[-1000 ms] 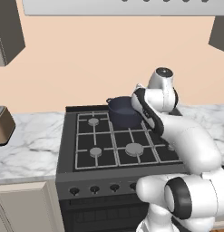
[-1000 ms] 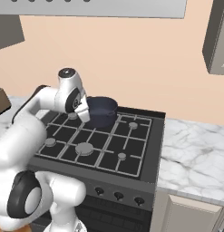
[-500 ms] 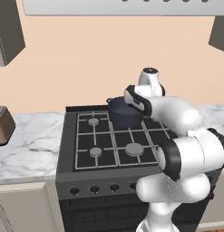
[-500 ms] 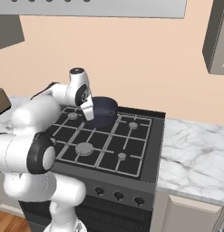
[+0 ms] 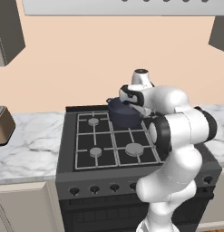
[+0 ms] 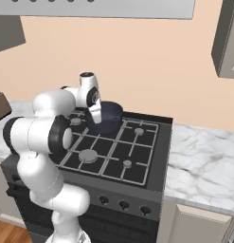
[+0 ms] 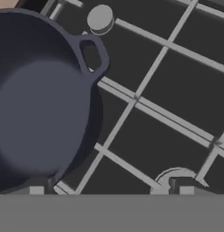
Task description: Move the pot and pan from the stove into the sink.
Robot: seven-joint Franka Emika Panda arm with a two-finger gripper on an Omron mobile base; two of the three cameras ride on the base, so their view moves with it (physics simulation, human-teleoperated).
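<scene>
Pot (image 5: 124,113) sits on the stove's (image 5: 86,172) back burner; your fingers (image 6: 95,113) hover spread wide, holding nothing. Looks rigid and heavy, so pinch the rim by the side handle (image 7: 93,53).

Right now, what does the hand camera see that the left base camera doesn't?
Hand view: it looks straight down into the pot, so you see its smooth inside bottom and one loop handle up close, with the gripper open. Left base view: it stands farther back, so you see the front knobs, the marble counter, a brown box on it, and the white arm reaching over. Both: the dark blue pot sitting on the stove grates.
</scene>
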